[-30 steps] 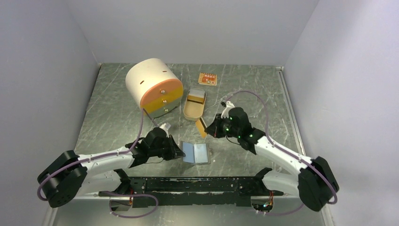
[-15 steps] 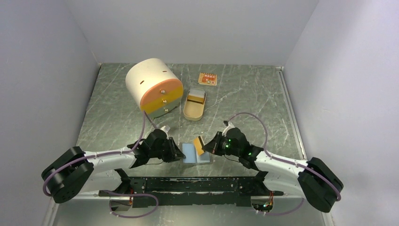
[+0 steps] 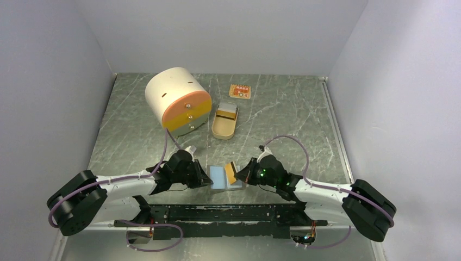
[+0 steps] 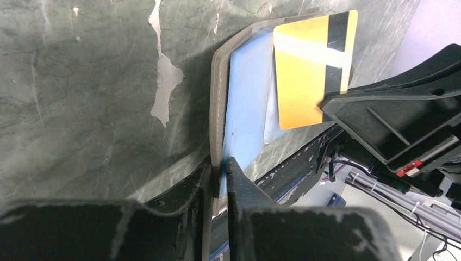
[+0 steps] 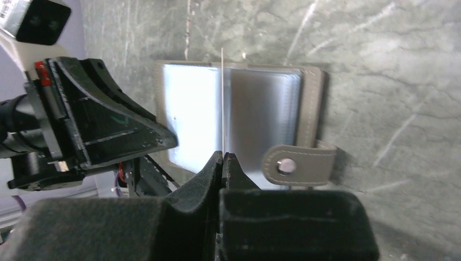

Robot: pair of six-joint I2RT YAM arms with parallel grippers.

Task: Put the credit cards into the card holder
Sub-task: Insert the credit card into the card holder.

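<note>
My right hand [image 5: 223, 159] is clenched on the thin gold-orange plastic card [image 4: 307, 76], held right over the open flat grey card holder [image 5: 266, 103]. My left hand [image 4: 219, 166] pinches the holder's left cover.

A gold-orange credit card [image 3: 230, 172] shows in the right hand. There is one card holder [image 5: 312, 103], one white drum [image 3: 176, 98], one tan oval tin [image 3: 224, 121] and one small orange packet [image 3: 240, 91]. Two hands, a left hand [image 4: 219, 166] and a right hand [image 5: 223, 159], are over one worktop [image 3: 282, 109].
</note>
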